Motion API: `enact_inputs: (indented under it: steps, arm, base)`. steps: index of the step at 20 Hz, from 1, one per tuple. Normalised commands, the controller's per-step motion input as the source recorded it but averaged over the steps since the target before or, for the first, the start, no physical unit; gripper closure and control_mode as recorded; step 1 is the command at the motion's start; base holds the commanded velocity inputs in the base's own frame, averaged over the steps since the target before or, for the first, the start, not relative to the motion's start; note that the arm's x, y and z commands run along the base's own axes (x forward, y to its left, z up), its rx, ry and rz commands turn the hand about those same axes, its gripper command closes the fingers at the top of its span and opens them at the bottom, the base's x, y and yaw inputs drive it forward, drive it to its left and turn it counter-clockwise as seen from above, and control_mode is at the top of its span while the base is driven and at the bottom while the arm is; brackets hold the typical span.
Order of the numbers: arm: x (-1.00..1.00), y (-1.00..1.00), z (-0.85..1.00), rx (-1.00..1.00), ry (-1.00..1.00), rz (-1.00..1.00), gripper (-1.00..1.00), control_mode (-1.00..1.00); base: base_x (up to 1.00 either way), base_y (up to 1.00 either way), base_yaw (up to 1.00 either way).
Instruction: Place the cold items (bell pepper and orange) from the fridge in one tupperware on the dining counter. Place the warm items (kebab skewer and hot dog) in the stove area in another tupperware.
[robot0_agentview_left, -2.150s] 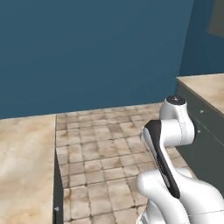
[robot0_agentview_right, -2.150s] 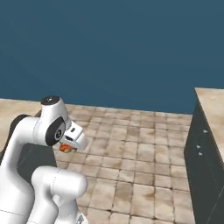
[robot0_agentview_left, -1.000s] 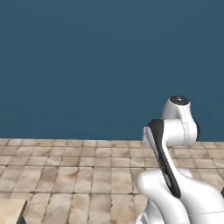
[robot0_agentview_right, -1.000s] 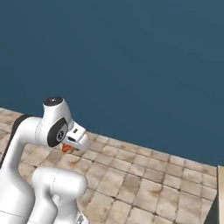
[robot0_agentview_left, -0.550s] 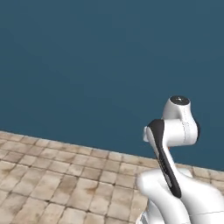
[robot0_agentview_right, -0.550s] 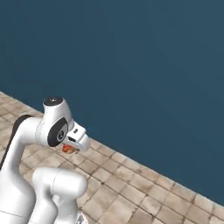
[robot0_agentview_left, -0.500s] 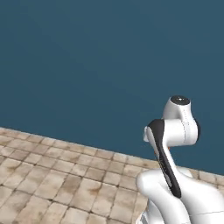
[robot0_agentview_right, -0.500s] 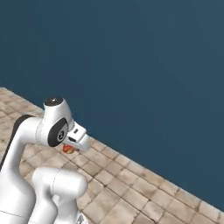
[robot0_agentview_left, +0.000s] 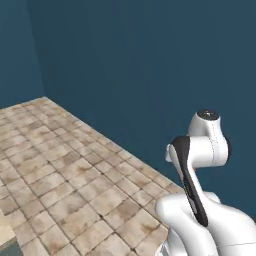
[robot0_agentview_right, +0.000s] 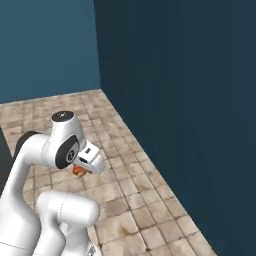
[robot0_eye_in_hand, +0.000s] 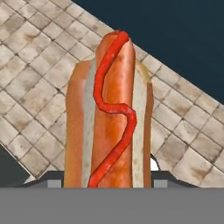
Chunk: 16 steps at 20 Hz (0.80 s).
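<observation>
1. The hot dog (robot0_eye_in_hand: 109, 118) sits in the gripper (robot0_eye_in_hand: 107, 183), clamped at its lower end.
2. In the hand view its long axis runs straight away from the gripper, the free end pointing outward over the tiled floor (robot0_eye_in_hand: 30, 65).
3. A red sauce line wiggles along the sausage.
4. In the right base view the hot dog (robot0_agentview_right: 78, 171) peeks out under the gripper (robot0_agentview_right: 85, 167), near the dark blue wall (robot0_agentview_right: 190, 90).

My arm (robot0_agentview_left: 200, 165) is folded up tight above my base, elbow raised and forearm tucked back down toward my body. My gripper (robot0_agentview_right: 80, 170) hangs low beneath the wrist, its jaws set partway apart and clamped on the hot dog (robot0_eye_in_hand: 109, 113), which stands lengthwise between them.
</observation>
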Motion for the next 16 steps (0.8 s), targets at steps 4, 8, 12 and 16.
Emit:
enact_inputs:
  steps: [4, 8, 12, 16]
  arm:
    - [0.0, 0.0, 0.0, 0.0, 0.0, 0.0, 1.0, 1.0]
    - [0.0, 0.0, 0.0, 0.0, 0.0, 0.0, 1.0, 1.0]
    - [0.0, 0.0, 0.0, 0.0, 0.0, 0.0, 1.0, 1.0]
    - [0.0, 0.0, 0.0, 0.0, 0.0, 0.0, 1.0, 1.0]
  base:
    - [0.73, -0.44, 0.78]
    - [0.87, -0.36, 0.72]
    - [1.0, -0.2, 0.54]
    - [1.0, -0.29, 0.46]
